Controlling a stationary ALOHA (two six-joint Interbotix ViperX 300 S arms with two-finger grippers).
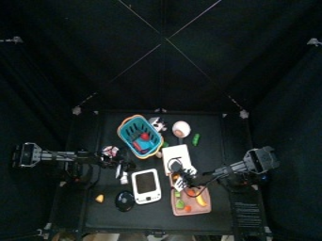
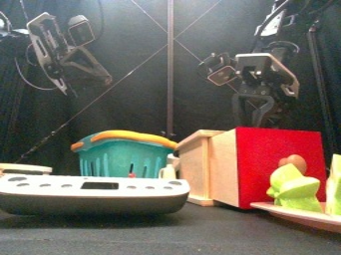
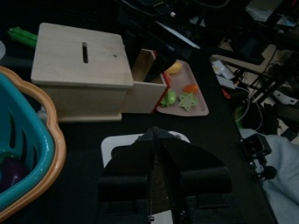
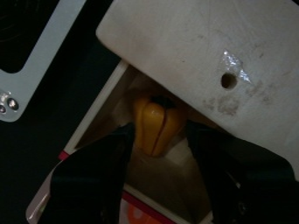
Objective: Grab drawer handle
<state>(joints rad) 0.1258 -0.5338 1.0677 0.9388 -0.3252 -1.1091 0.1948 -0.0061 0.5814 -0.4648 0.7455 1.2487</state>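
Hovering over the drawer (image 4: 198, 66) mid-table toward the right edge, right gripper (image 4: 152, 179) wide open and empty, so I'd center the jaws on the handle (image 4: 153, 127) before closing.

Red-fronted drawer (image 3: 84, 70), teal basket (image 2: 123, 155)

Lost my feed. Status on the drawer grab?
Right gripper open above the drawer, handle ungrabbed. Left gripper raised, off to the side. Nothing blocking.

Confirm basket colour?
Teal basket with an orange-yellow rim, clearest in the front view.
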